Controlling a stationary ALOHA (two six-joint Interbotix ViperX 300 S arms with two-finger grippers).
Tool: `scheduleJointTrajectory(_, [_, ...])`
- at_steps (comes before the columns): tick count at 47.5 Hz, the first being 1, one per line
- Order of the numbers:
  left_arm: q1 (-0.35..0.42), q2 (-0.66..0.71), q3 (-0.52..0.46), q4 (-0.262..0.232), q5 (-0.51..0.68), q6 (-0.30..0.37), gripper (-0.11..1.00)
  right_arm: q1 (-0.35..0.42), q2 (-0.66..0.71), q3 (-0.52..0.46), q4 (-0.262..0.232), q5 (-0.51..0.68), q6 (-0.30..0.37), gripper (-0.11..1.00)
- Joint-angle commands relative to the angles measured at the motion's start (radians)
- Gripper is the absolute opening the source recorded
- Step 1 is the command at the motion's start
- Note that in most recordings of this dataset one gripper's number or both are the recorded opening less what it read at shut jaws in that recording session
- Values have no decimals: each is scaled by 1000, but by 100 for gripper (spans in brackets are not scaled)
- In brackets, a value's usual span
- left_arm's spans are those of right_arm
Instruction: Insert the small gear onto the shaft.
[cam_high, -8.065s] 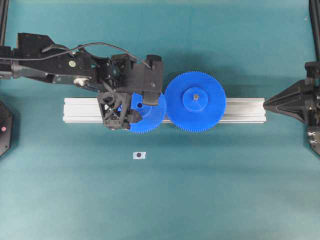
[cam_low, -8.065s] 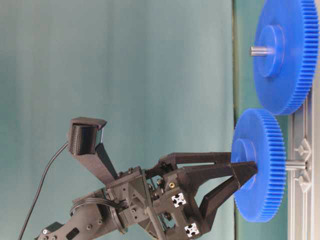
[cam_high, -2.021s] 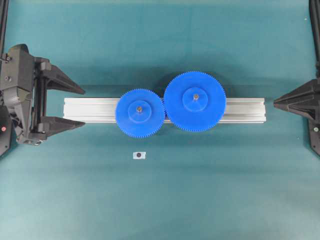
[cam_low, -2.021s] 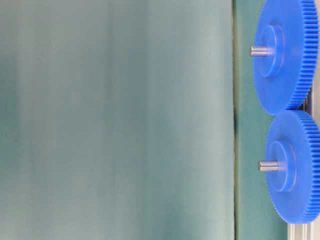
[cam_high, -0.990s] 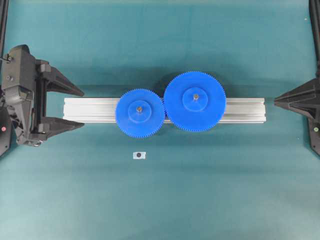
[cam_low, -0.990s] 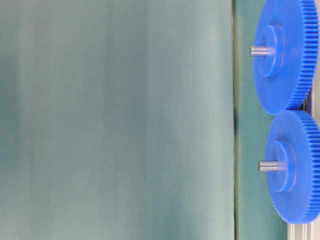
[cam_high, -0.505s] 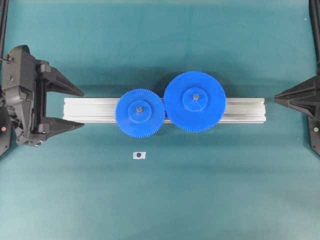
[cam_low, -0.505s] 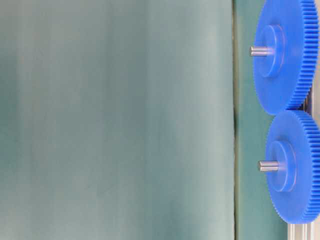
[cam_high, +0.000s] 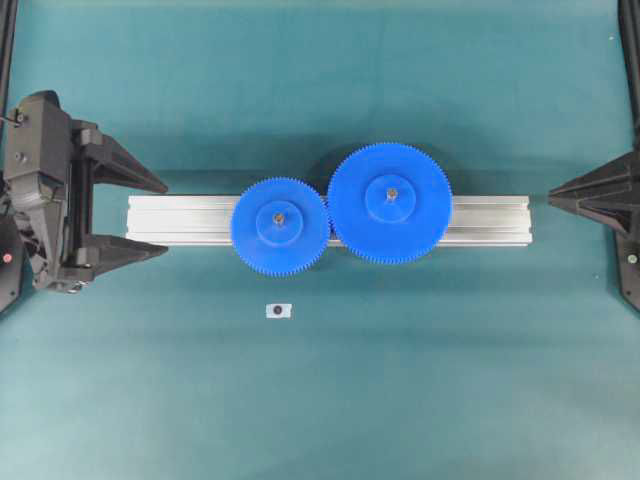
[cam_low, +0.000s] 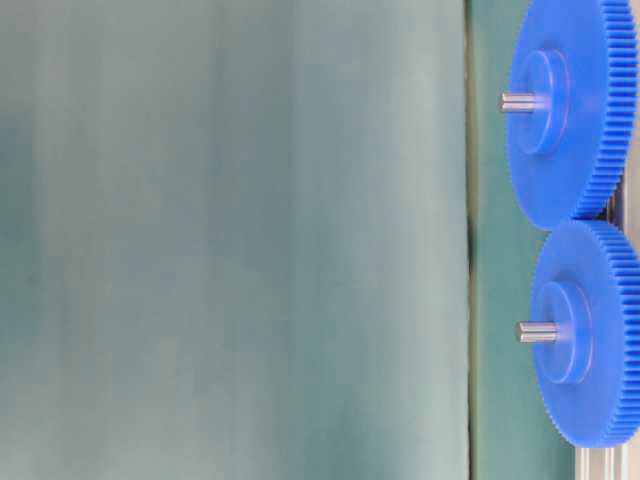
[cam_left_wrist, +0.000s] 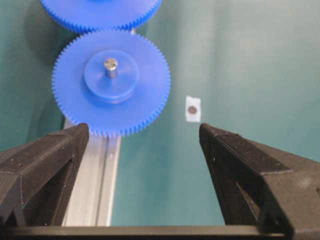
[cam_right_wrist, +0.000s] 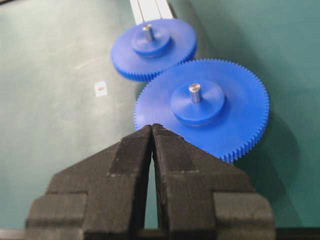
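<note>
Small gear sits seated on the shaft over the aluminium rail, teeth meshing with the larger gear, so insertion looks finished; left tool gapes wide beyond the rail's end, right tool pinched together, empty.

No readable text, brand or number shows in any view. The only marking is a dark dot on a small white tag lying on the bench; it carries no legible letters or figures.
</note>
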Motion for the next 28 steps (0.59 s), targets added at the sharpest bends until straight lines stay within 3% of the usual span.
scheduleJointTrajectory(1, [-3, -2, -9, 5, -5, 2, 91, -2, 8, -12, 0, -3, 2, 11])
scheduleJointTrajectory(28, [-3, -2, 0, 5, -6, 2, 91, -3, 8, -6, 0, -5, 2, 11])
